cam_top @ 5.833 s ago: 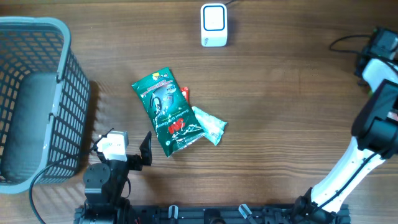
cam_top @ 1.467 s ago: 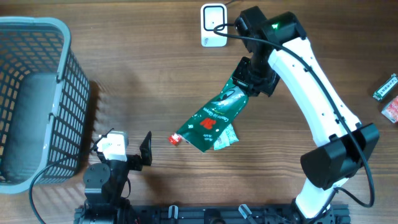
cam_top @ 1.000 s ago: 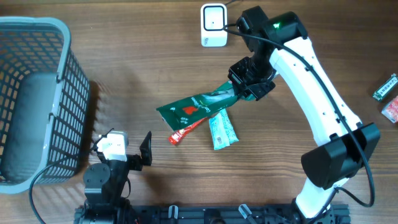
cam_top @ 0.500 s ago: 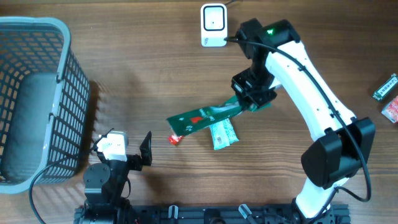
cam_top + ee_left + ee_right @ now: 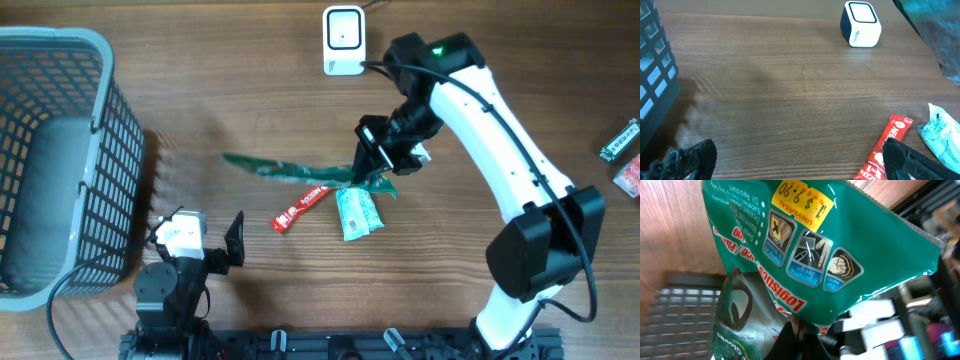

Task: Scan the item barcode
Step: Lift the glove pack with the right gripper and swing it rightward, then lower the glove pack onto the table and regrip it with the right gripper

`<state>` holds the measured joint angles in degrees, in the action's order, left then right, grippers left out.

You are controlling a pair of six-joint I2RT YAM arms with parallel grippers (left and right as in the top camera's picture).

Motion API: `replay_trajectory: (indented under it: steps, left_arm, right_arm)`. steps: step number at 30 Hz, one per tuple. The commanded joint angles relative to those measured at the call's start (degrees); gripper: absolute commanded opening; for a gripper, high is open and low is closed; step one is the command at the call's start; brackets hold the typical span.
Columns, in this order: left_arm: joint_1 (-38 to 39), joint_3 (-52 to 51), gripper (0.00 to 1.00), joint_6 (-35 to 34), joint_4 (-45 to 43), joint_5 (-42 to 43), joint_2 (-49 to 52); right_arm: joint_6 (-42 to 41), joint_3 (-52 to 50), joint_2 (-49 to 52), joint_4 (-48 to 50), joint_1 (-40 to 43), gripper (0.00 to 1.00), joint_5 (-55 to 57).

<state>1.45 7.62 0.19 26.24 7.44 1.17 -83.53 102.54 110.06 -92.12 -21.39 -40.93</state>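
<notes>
right gripper [image 5: 372, 166] is clamped shut on one end of the green packet [image 5: 285, 170]. the packet appears lifted edge-on over the table [image 5: 200, 90], between the scanner [image 5: 343, 40] and the red sachet [image 5: 302, 208]. left gripper [image 5: 797, 152] is spread wide and holds nothing. the right wrist view shows a price sticker and icons; no barcode found. recommendation: turn the packet until its barcode panel squarely faces the scanner window, then hold it flat and steady, avoiding creases and glare.
</notes>
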Motion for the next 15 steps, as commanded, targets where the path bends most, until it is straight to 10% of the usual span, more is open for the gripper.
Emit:
replay_trajectory:
  steps: [1, 5, 15]
  left_arm:
    - [0.09, 0.04, 1.00, 0.90, 0.22, 0.87, -0.35]
    - [0.09, 0.04, 1.00, 0.90, 0.22, 0.87, -0.35]
    - [0.09, 0.04, 1.00, 0.90, 0.22, 0.85, -0.35]
  right_arm:
    - [-4.72, -0.04, 1.05, -0.04, 1.73, 0.05, 1.18]
    - [-1.86, -0.04, 1.05, -0.07, 2.08, 0.05, 30.97]
    - [-3.48, -16.68, 1.16, 13.14, 1.11, 0.15, 44.76]
